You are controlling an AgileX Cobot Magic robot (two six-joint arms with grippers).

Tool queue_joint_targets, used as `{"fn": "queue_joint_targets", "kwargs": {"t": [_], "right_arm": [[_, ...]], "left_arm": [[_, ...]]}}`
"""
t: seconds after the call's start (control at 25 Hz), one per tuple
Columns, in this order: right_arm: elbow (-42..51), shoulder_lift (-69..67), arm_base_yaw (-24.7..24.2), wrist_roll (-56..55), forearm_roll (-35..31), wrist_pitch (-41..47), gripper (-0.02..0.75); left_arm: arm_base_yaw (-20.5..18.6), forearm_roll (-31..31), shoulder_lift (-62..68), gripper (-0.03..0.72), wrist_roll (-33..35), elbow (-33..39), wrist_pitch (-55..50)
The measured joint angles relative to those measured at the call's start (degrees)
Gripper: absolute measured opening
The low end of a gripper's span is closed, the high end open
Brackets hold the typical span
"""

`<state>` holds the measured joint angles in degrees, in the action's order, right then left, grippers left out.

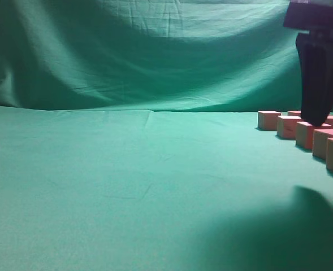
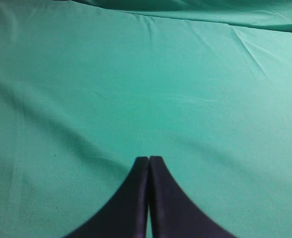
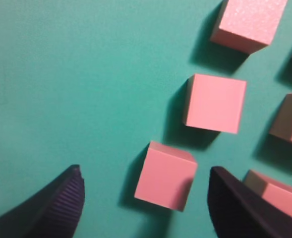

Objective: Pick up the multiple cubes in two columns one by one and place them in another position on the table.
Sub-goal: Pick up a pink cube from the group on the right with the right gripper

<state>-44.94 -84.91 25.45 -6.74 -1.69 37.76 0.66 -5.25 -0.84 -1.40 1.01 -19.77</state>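
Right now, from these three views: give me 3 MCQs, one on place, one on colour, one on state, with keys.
1. Where do the cubes sit in the exterior view?
A. Far right of the table
B. Far left
C. Centre

2. What colour are the cube tops in the right wrist view?
A. Blue
B. Pink
C. Yellow

3. How do the left gripper fingers stand?
A. Spread wide
B. Clamped on a cube
C. Pressed together, empty

Answers:
1 A: the row runs along the right edge, under the right gripper.
2 B: every top facing the camera is pink.
3 C: the left wrist view shows the fingertips touching over bare cloth.
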Motion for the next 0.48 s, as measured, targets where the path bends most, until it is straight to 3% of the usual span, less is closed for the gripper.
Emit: {"fn": "queue_joint_targets", "kwargs": {"t": [0.48], "right_arm": [[0.0, -8.2, 0.0, -0.3, 0.0, -3.0, 0.482]], "left_arm": [[0.0, 0.0, 0.0, 0.0, 0.0, 0.0, 0.0]]}}
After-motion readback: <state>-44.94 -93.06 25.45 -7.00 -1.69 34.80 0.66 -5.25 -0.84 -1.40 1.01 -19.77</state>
